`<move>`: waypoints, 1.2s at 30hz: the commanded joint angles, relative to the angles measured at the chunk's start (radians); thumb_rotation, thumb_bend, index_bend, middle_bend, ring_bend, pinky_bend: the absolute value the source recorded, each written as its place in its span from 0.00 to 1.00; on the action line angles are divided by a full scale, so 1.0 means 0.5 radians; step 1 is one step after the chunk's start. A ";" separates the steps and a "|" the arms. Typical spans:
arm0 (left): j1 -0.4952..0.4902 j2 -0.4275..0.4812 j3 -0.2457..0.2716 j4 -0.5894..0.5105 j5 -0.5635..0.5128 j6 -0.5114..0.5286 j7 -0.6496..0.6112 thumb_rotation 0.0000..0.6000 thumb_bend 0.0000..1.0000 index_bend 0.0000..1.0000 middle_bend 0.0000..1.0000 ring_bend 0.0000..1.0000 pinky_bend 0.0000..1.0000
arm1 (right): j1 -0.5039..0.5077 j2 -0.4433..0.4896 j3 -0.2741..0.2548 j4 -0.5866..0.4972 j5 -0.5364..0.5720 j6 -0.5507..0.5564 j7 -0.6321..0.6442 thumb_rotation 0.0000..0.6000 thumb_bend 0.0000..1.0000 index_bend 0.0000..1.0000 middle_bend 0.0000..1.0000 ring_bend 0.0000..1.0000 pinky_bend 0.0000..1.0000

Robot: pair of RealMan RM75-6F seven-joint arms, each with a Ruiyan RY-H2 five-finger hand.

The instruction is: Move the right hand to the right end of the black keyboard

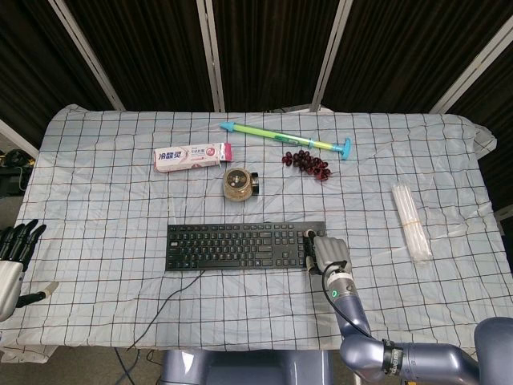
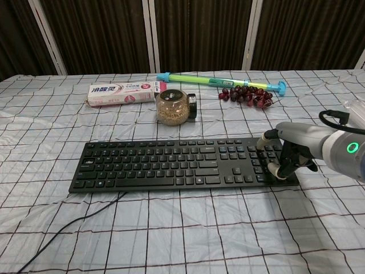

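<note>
The black keyboard point(image 1: 246, 246) lies flat near the front middle of the checked tablecloth point(image 1: 120, 168), its long side running nine to three o'clock, with a dark cable point(image 1: 172, 301) trailing off its front left corner toward seven o'clock. The right hand point(image 1: 328, 254) sits at the keyboard's three o'clock end, over the number pad; in the chest view its fingers point(image 2: 272, 169) are curled downward with the tips on or just above the keys at that right edge, and it has nothing in its grasp. A green light glows on the wrist point(image 2: 351, 148) behind it. The left hand point(image 1: 16, 245) hangs off the table's nine o'clock edge, dark fingers apart and pointing up, holding nothing. Beyond the keyboard, at twelve o'clock from its middle, lies on its side a small clear jar point(image 2: 174, 107) of grainy brown contents with its black cap on. At eleven o'clock lies a white and pink toothpaste box point(image 2: 122, 92) printed with Chinese characters too small to read with certainty. At one o'clock a bunch of dark red grapes point(image 2: 246, 95) lies just in front of a green and blue tube-shaped toy point(image 2: 219, 82). Well apart at three o'clock, a clear packet of white sticks point(image 1: 410, 220) lies near the table's right edge.
</note>
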 commanded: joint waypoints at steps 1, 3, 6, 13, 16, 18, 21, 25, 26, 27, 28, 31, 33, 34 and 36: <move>-0.001 0.002 0.001 -0.002 -0.002 -0.004 -0.002 1.00 0.08 0.00 0.00 0.00 0.00 | 0.006 -0.009 -0.002 0.009 0.006 -0.003 0.011 1.00 0.52 0.17 0.92 0.91 0.77; -0.002 0.003 0.002 -0.005 -0.001 -0.005 -0.003 1.00 0.08 0.00 0.00 0.00 0.00 | 0.015 -0.019 -0.007 0.023 0.007 -0.005 0.016 1.00 0.53 0.17 0.92 0.91 0.77; -0.002 0.003 0.001 -0.005 -0.003 -0.007 -0.004 1.00 0.08 0.00 0.00 0.00 0.00 | 0.026 -0.032 -0.017 0.039 0.024 -0.009 0.017 1.00 0.53 0.17 0.92 0.91 0.77; -0.004 0.005 0.001 -0.006 -0.006 -0.011 -0.012 1.00 0.08 0.00 0.00 0.00 0.00 | 0.043 -0.064 -0.037 0.065 0.055 -0.008 0.023 1.00 0.53 0.17 0.92 0.91 0.77; -0.004 0.005 0.001 -0.005 -0.007 -0.011 -0.014 1.00 0.08 0.00 0.00 0.00 0.00 | 0.050 -0.072 -0.039 0.069 0.064 -0.005 0.025 1.00 0.53 0.17 0.92 0.91 0.77; -0.005 0.007 0.001 -0.006 -0.008 -0.012 -0.015 1.00 0.08 0.00 0.00 0.00 0.00 | 0.054 -0.074 -0.040 0.068 0.073 -0.003 0.024 1.00 0.53 0.17 0.92 0.91 0.77; -0.005 0.007 0.002 -0.007 -0.007 -0.014 -0.014 1.00 0.08 0.00 0.00 0.00 0.00 | 0.057 -0.075 -0.044 0.069 0.083 0.002 0.021 1.00 0.53 0.17 0.92 0.91 0.77; -0.005 0.006 0.002 -0.007 -0.008 -0.015 -0.013 1.00 0.08 0.00 0.00 0.00 0.00 | 0.061 -0.076 -0.049 0.067 0.105 0.007 0.016 1.00 0.53 0.17 0.92 0.91 0.77; -0.005 0.006 0.003 -0.008 -0.008 -0.015 -0.012 1.00 0.08 0.00 0.00 0.00 0.00 | 0.062 -0.075 -0.050 0.065 0.110 0.008 0.014 1.00 0.53 0.17 0.92 0.91 0.77; -0.005 0.007 0.003 -0.008 -0.008 -0.016 -0.011 1.00 0.08 0.00 0.00 0.00 0.00 | 0.063 -0.075 -0.051 0.064 0.113 0.009 0.012 1.00 0.53 0.17 0.92 0.91 0.77; -0.005 0.007 0.003 -0.009 -0.008 -0.016 -0.010 1.00 0.08 0.00 0.00 0.00 0.00 | 0.065 -0.075 -0.052 0.063 0.117 0.011 0.011 1.00 0.53 0.17 0.92 0.91 0.77; -0.005 0.006 0.004 -0.010 -0.007 -0.017 -0.008 1.00 0.08 0.00 0.00 0.00 0.00 | 0.069 -0.075 -0.054 0.059 0.125 0.015 0.009 1.00 0.53 0.17 0.92 0.91 0.77; -0.005 0.006 0.003 -0.009 -0.007 -0.016 -0.008 1.00 0.08 0.00 0.00 0.00 0.00 | 0.072 -0.074 -0.055 0.056 0.130 0.019 0.006 1.00 0.53 0.17 0.93 0.91 0.77; -0.005 0.006 0.003 -0.010 -0.007 -0.016 -0.009 1.00 0.08 0.00 0.00 0.00 0.00 | 0.074 -0.074 -0.056 0.053 0.133 0.021 0.005 1.00 0.53 0.17 0.93 0.91 0.77; -0.005 0.007 0.004 -0.011 -0.007 -0.017 -0.009 1.00 0.08 0.00 0.00 0.00 0.00 | 0.076 -0.074 -0.056 0.050 0.136 0.024 0.004 1.00 0.53 0.17 0.93 0.91 0.77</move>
